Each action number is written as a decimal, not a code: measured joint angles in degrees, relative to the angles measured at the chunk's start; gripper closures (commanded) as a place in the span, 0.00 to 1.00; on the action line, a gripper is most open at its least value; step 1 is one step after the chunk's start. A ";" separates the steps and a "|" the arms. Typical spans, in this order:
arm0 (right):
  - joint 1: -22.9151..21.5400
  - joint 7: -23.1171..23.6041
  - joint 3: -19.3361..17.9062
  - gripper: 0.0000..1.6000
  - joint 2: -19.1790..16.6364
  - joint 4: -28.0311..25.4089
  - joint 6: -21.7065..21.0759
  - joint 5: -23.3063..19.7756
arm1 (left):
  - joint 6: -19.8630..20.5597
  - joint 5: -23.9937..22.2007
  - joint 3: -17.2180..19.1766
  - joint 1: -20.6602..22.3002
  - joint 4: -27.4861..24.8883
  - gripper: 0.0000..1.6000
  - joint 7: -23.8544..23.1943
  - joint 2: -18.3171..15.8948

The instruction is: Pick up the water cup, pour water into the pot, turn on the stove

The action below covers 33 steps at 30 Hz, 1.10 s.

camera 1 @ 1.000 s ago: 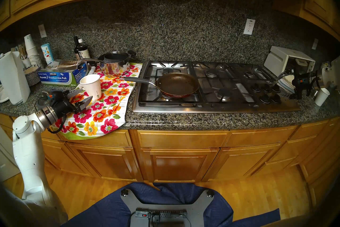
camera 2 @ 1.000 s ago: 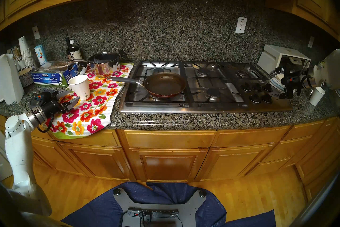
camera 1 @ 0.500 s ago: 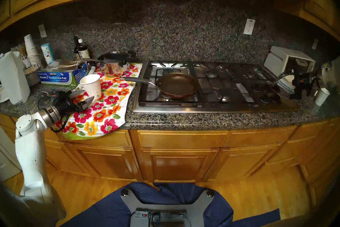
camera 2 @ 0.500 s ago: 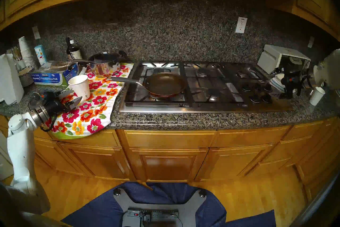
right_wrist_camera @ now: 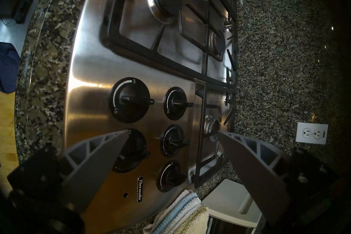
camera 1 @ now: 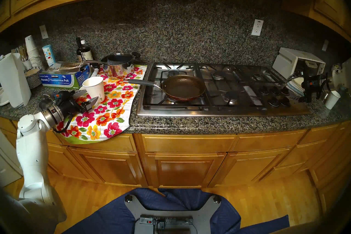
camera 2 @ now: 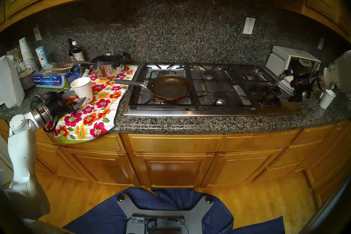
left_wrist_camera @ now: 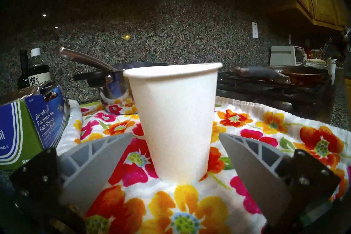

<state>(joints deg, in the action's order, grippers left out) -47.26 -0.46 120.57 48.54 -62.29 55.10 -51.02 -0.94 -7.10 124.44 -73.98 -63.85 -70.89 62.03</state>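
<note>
Your left tool (camera 1: 89, 96) reaches level across the floral towel (camera 1: 106, 114), fingers spread wide either side of the water cup (camera 1: 94, 89), not touching. Your right tool (right_wrist_camera: 171, 134) hangs open, angled down over the stove's knobs (right_wrist_camera: 131, 100).

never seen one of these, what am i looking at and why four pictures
It is a two-armed robot at a kitchen counter. Two pictures come from cameras on its head and look down; the other two come from a camera on each wrist. The left hand is open, its fingers either side of a white paper cup on a flowered towel, not yet gripping. The right hand hangs open above the stove knobs. A frying pan sits on a burner. Nothing is held.
</note>
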 measured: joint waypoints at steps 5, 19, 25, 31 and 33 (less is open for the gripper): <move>0.00 0.00 0.00 0.00 0.00 0.00 0.00 0.00 | -0.07 -0.02 -0.18 0.66 0.63 0.00 -0.07 -0.22; 0.00 0.03 0.00 0.00 -0.01 0.00 0.00 0.00 | -0.29 0.00 -1.44 3.05 2.95 0.00 -0.12 -0.43; 0.01 0.04 0.00 0.00 -0.01 0.00 0.00 0.00 | -0.36 0.01 -2.11 3.94 3.72 0.00 -0.19 -0.44; 0.01 0.04 0.00 0.00 -0.01 0.00 0.00 0.00 | -0.38 0.01 -2.72 4.60 4.19 0.00 -0.45 -0.43; 0.01 0.04 0.00 0.00 -0.01 0.00 0.00 0.00 | -0.38 0.01 -2.90 4.79 4.30 0.00 -0.54 -0.42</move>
<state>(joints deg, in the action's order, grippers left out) -47.25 -0.41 120.56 48.53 -62.29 55.09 -51.02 -1.32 -7.10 121.54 -69.20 -59.55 -71.43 61.61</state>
